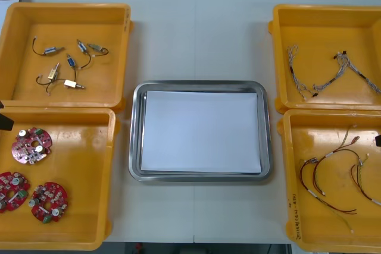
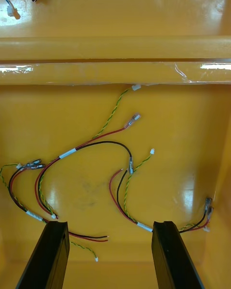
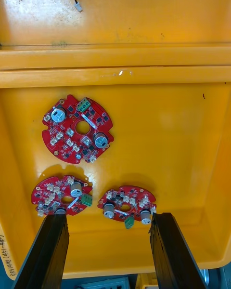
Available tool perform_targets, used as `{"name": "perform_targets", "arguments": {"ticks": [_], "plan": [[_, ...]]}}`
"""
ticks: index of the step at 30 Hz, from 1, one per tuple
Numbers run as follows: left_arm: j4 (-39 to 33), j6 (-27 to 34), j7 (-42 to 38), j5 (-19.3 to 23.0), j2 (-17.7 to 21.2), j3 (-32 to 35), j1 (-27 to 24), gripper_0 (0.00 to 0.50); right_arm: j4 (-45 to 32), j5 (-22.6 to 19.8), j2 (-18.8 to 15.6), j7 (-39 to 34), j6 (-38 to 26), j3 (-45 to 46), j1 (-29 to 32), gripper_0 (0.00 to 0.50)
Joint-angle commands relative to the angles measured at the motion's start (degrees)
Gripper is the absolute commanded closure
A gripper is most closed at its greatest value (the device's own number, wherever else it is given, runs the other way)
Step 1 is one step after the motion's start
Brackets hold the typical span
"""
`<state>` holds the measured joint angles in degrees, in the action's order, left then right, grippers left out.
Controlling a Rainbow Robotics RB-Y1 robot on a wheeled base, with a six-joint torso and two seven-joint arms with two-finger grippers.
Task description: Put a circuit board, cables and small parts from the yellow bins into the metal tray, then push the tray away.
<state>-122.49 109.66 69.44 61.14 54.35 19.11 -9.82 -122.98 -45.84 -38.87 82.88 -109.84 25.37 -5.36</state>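
Observation:
My left gripper (image 3: 109, 217) hangs open above the near left yellow bin (image 3: 159, 125), which holds three round red circuit boards. One board (image 3: 78, 129) lies farther out, and two boards (image 3: 61, 196) (image 3: 127, 205) lie just beyond the fingertips. My right gripper (image 2: 110, 224) is open over the near right yellow bin (image 2: 192, 125), above a tangle of red and yellow cables (image 2: 91, 144). The metal tray (image 1: 201, 129), white inside, sits in the middle of the table with nothing in it.
The far left bin (image 1: 65, 13) holds several small metal parts (image 1: 65, 69) with black leads. The far right bin (image 1: 327, 16) holds twisted blue and white cables (image 1: 333, 75). Bare table lies beyond the tray. Shoes show past the far edge.

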Motion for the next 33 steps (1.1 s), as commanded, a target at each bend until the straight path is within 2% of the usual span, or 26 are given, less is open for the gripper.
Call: {"name": "perform_targets", "arguments": {"ticks": [1, 33], "plan": [[-1.5, 0.3, 3.9, -0.5, 2.7, 2.0, 1.0, 0.0, -0.2, -0.4, -2.1, -1.8, -0.2, -0.2, 0.9, 0.0], [-1.5, 0.3, 3.9, -0.5, 2.7, 2.0, 1.0, 0.0, -0.2, -0.4, -2.1, -1.8, -0.2, -0.2, 0.9, 0.0]]}}
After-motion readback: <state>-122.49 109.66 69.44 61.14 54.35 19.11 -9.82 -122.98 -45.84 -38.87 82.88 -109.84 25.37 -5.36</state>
